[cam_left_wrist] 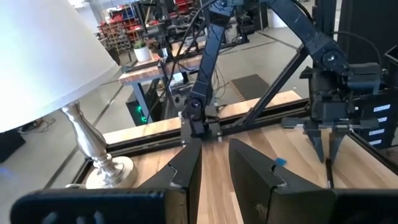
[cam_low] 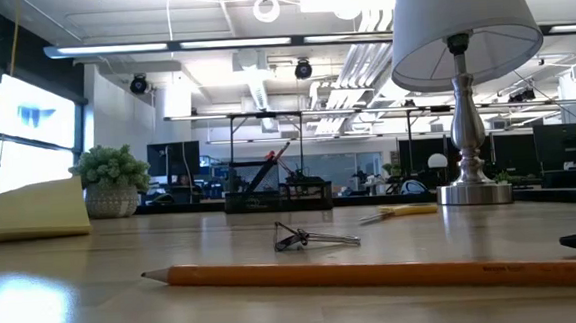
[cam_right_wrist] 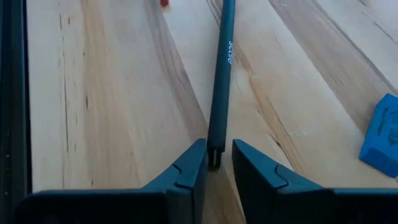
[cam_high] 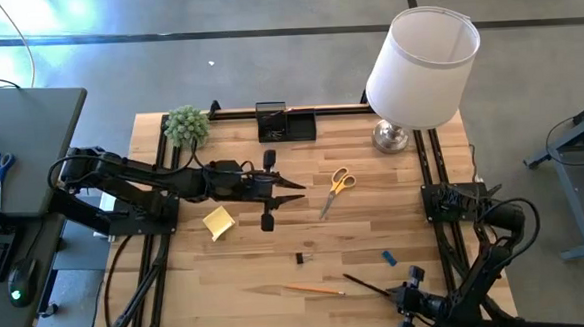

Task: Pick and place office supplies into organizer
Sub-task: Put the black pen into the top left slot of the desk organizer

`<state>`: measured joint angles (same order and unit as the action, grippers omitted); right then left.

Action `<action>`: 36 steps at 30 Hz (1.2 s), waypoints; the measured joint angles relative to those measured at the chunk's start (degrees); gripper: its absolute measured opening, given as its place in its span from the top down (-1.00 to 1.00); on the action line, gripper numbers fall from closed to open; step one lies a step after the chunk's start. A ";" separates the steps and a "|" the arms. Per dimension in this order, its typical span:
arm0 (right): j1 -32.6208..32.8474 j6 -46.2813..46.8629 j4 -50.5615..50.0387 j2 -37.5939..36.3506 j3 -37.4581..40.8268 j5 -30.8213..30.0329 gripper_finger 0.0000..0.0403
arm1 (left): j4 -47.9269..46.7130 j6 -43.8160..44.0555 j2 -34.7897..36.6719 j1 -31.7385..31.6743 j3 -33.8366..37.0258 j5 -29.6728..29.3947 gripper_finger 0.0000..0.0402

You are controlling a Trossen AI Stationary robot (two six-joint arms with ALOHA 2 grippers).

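My right gripper (cam_right_wrist: 219,163) is low at the table's near right corner (cam_high: 397,294). It is mostly closed, with a finger on either side of the near end of a black pen (cam_right_wrist: 221,74) that lies flat on the wood (cam_high: 363,283). My left gripper (cam_high: 295,189) is mostly closed and hovers over the table's middle, holding nothing. On the table lie the yellow-handled scissors (cam_high: 338,187), a yellow sticky-note pad (cam_high: 218,222), an orange pencil (cam_high: 314,290), a small black clip (cam_high: 300,257) and a blue block (cam_high: 388,259). The black organizer (cam_high: 285,122) stands at the far edge.
A white-shaded lamp (cam_high: 422,67) stands at the far right corner and a small green plant (cam_high: 186,124) at the far left. Black rails run along both sides of the table. The blue block (cam_right_wrist: 380,143) lies close beside my right gripper.
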<state>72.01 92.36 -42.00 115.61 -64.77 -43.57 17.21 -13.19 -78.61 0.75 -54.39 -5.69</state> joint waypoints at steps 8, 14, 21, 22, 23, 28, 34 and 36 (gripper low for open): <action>0.00 -0.42 -1.59 0.00 0.00 -1.06 0.96 | -0.02 0.00 0.01 0.00 0.00 0.06 0.66; -0.91 2.10 -9.90 -1.82 0.02 -2.11 0.97 | -0.06 0.00 0.02 0.00 0.00 0.06 0.66; -4.08 -0.36 -20.15 -9.71 0.02 -2.05 1.00 | -1.14 0.20 0.03 0.01 0.02 5.42 0.65; -4.70 -0.47 -21.32 -11.15 0.02 -1.46 1.00 | -1.16 0.20 -0.13 0.04 0.02 6.99 0.65; -5.46 -0.84 -22.00 -12.65 0.02 -0.81 1.00 | -1.19 0.20 -0.27 0.07 0.02 8.57 0.65; -7.56 -5.32 -18.64 -17.67 0.01 -2.98 0.99 | -1.49 0.13 -0.35 1.83 0.04 9.23 0.65; -7.36 -12.06 -6.49 -13.87 0.00 -7.47 0.93 | -1.91 -0.02 -0.35 3.94 0.04 5.00 0.65; -6.99 -12.39 -5.08 -11.64 0.00 -6.26 0.88 | -2.43 -0.02 -0.35 3.94 0.04 4.94 0.65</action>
<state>65.02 79.97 -47.08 103.97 -64.77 -49.83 14.78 -13.21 -78.96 4.69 -54.35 -0.75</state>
